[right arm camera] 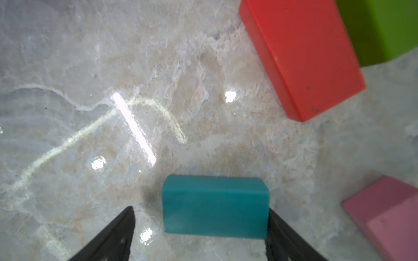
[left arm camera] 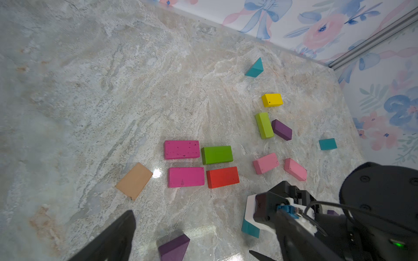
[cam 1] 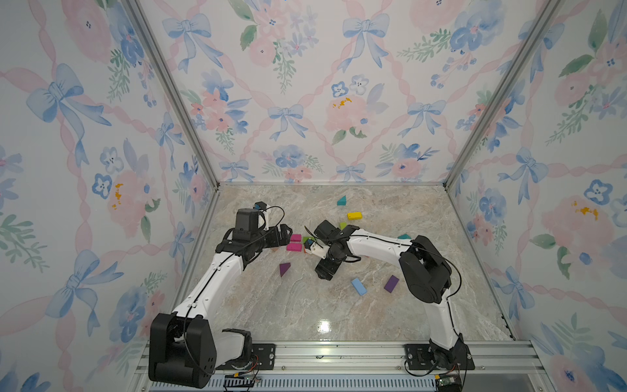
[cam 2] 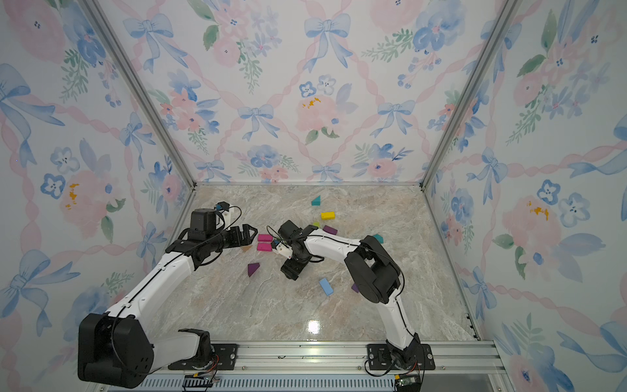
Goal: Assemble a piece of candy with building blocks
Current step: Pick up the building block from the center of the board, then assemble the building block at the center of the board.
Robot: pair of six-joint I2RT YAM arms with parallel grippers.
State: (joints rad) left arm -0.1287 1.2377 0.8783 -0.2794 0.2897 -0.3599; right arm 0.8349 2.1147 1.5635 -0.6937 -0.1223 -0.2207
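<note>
the marbled tabletop (cam 1: 305,305) carries everything, and the red brick (left arm camera: 222,177) near its middle serves as the mark. the left arm (cam 1: 217,281) reaches toward that brick from the robot's left. its left gripper (cam 1: 286,233) hovers short of it, fingers spread wide with nothing between them. the right arm (cam 1: 380,242) bends over the red brick from the right. the right gripper (right arm camera: 200,210) points down just in front of it, straddling the teal brick (right arm camera: 214,196). one finger (right arm camera: 285,237) lies against that brick's end and the other finger (right arm camera: 113,235) stands off with a gap, so the grip is released, not clamped. of the building blocks, a magenta brick (left arm camera: 186,177) lies just left of the red brick, a green brick (left arm camera: 216,154) lies just behind it, and a second magenta brick (left arm camera: 182,149) completes a two-by-two patch. a pink brick (left arm camera: 265,163) and a second pink brick (left arm camera: 295,169) lie near its right. farther behind it are a lime brick (left arm camera: 264,125) beside a purple brick (left arm camera: 281,130), then a yellow brick (left arm camera: 272,99), then a teal prism (left arm camera: 254,69). a purple prism (left arm camera: 174,247) sits to its front left.
</note>
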